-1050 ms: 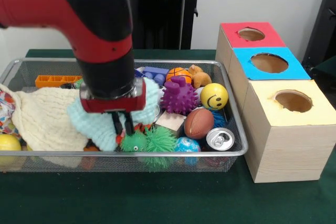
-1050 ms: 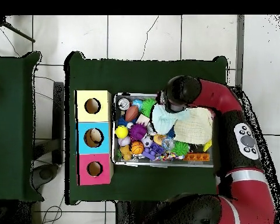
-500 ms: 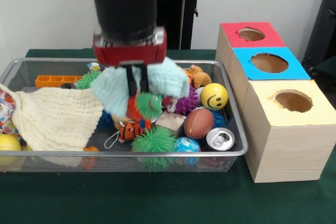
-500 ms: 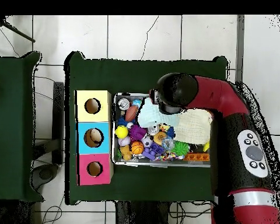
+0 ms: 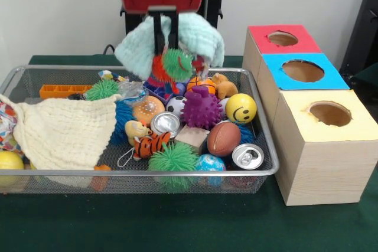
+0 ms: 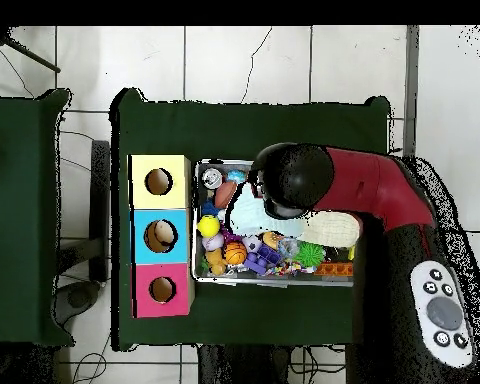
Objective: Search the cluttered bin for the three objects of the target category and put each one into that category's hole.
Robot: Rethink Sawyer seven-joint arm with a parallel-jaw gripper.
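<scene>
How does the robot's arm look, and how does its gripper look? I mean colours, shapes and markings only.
The arm is thick and rounded, glossy red with black sections; seen from overhead, a grey oval panel with round buttons sits on it. The wrist ends in a red block with a silver band. The gripper beneath it has two thin, straight black fingers. No cables show on the arm.

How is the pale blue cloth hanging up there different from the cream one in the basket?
The pale blue cloth hangs in the air, pinched by the gripper; the cream cloth lies spread in the wire basket. The blue one looks smaller and bunched; the cream one drapes over the clutter. Both look like textured knit fabric.
</scene>
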